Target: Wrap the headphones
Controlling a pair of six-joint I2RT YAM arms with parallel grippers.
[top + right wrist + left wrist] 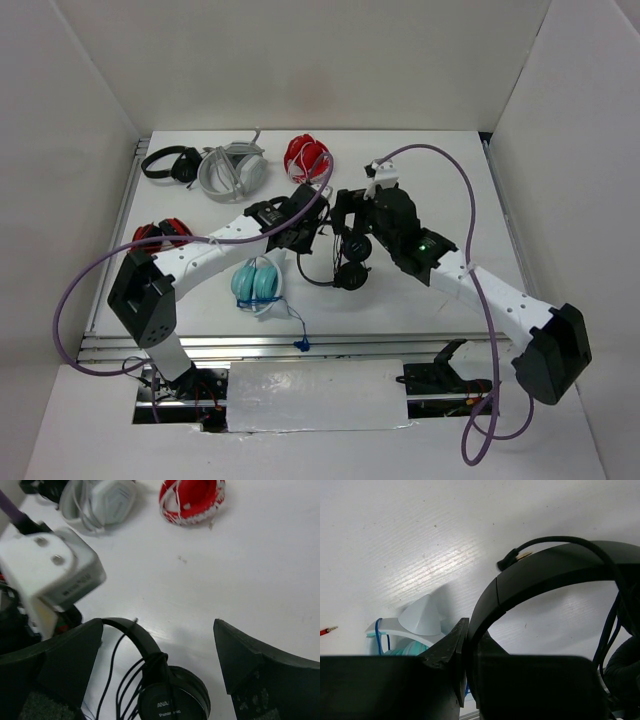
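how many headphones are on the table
6: black pair far left, grey beside it, red-white far centre, red-black mid left, teal near, task headphones centre. Some may be hidden.

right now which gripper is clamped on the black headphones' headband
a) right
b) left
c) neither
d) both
b: the left wrist view shows the left gripper shut on the headband of the black headphones, while the right gripper stands wide open with its fingers apart on either side of them.
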